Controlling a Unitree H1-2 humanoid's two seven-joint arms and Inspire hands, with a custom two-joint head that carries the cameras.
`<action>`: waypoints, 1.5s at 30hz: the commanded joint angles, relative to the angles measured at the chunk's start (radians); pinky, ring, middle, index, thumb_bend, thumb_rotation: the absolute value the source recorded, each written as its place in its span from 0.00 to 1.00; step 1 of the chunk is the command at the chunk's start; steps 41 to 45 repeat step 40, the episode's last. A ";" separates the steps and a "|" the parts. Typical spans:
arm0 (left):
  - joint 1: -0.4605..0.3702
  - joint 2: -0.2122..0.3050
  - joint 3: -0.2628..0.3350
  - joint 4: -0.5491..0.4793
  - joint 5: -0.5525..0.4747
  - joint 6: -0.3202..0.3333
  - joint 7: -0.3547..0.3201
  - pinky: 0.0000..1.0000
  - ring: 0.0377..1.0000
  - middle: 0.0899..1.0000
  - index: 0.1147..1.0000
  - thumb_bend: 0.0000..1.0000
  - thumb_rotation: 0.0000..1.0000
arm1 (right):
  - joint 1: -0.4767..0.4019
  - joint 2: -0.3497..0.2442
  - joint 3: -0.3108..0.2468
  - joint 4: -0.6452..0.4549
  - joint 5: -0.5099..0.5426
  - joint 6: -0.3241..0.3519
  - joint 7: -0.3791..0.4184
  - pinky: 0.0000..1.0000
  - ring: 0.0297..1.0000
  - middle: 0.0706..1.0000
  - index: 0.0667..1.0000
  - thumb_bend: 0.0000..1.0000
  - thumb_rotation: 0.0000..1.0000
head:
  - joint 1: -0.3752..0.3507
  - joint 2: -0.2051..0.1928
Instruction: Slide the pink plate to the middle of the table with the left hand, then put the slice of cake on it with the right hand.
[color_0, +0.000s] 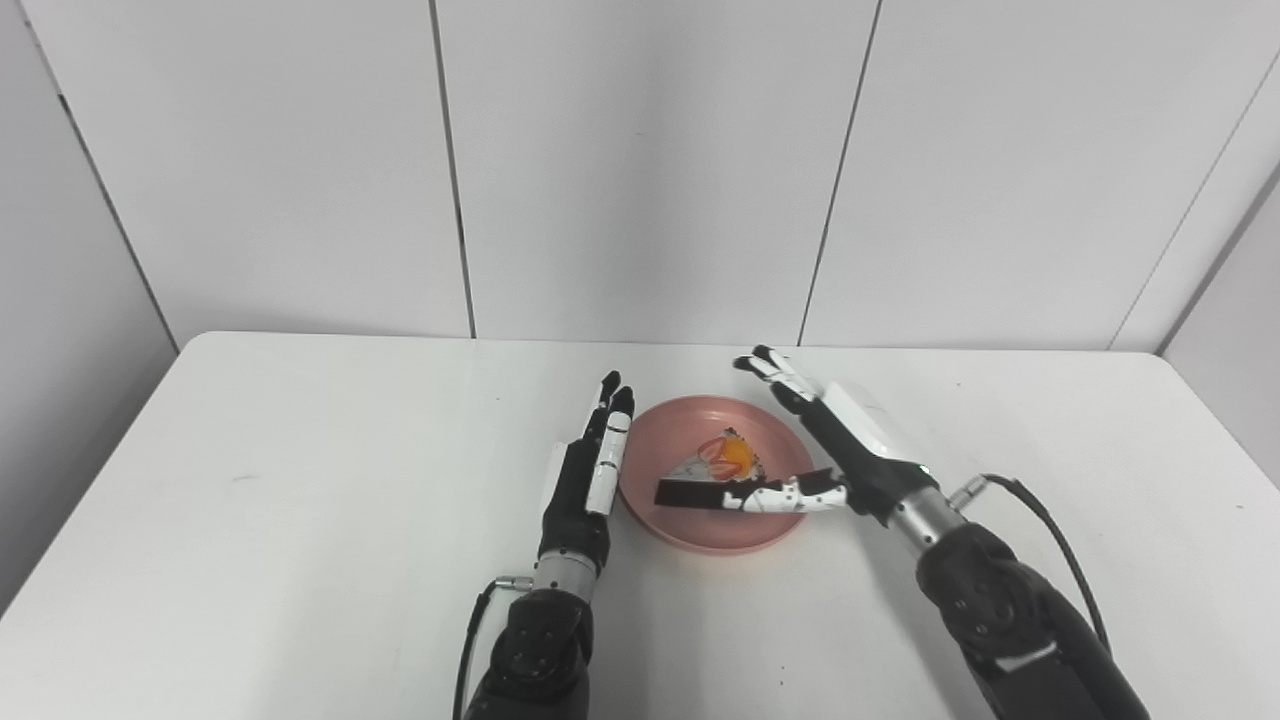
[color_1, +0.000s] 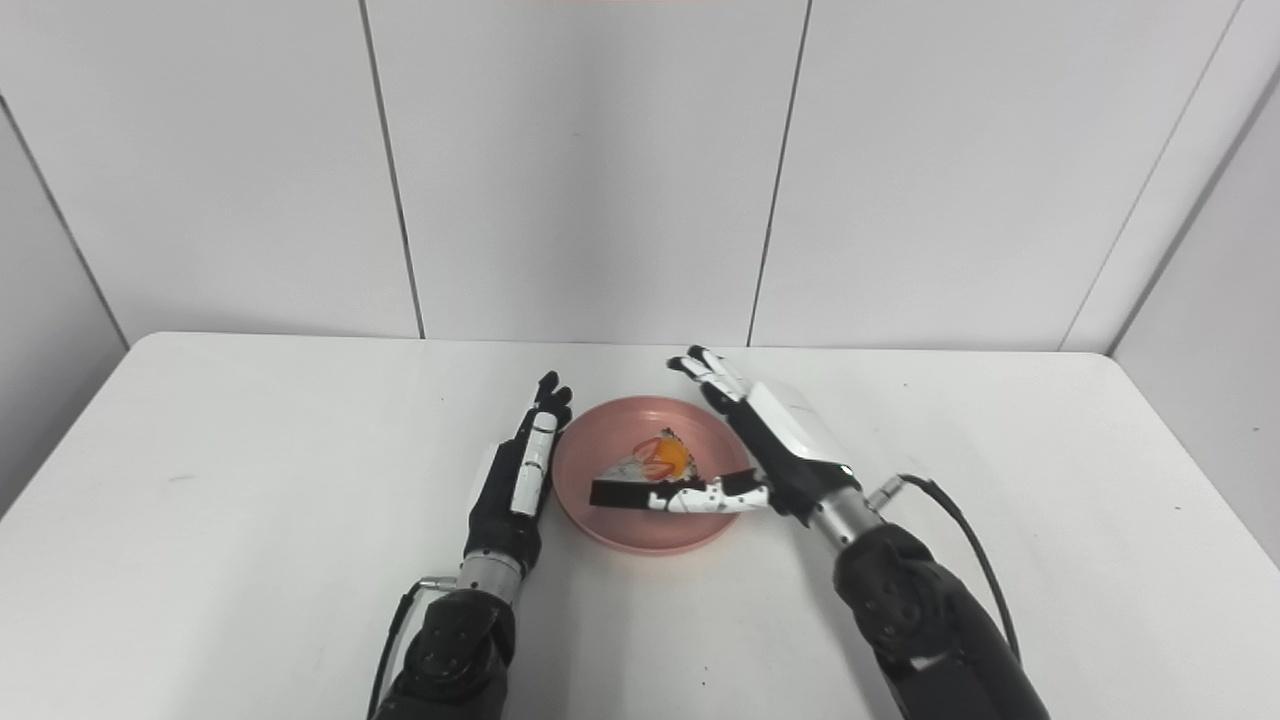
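A pink plate (color_0: 672, 432) sits near the middle of the white table (color_0: 300, 480). On it lies a slice of cake (color_0: 722, 462) with white icing, red strawberry pieces and an orange piece on top. My left hand (color_0: 592, 462) is open, fingers straight and pointing away, its edge right beside the plate's left rim. My right hand (color_0: 835, 440) is open over the plate's right rim, fingers stretched toward the back and thumb (color_0: 770, 495) reaching left along the near side of the cake, close to it; whether it touches the cake I cannot tell.
The table ends at a white panelled wall (color_0: 640, 170) at the back. A black cable (color_0: 1050, 530) loops off my right wrist over the table's right part.
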 joint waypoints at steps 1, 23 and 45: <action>0.032 -0.002 0.004 0.029 -0.005 -0.015 0.001 0.99 0.98 0.97 0.96 0.54 1.00 | -0.022 0.034 -0.040 -0.009 0.059 -0.066 -0.056 0.93 1.00 1.00 1.00 0.75 0.62 | 0.001 0.001; 0.046 -0.012 0.026 0.053 0.003 -0.116 0.055 1.00 1.00 1.00 0.99 0.63 1.00 | -0.008 0.218 -0.238 0.099 0.503 -0.019 -0.027 1.00 1.00 1.00 1.00 0.68 0.87 | 0.002 0.004; 0.045 -0.012 0.024 0.046 -0.006 -0.097 0.056 1.00 1.00 1.00 1.00 0.59 1.00 | 0.008 0.233 -0.233 0.057 0.549 0.088 -0.002 1.00 1.00 1.00 1.00 0.68 0.86 | -0.002 0.008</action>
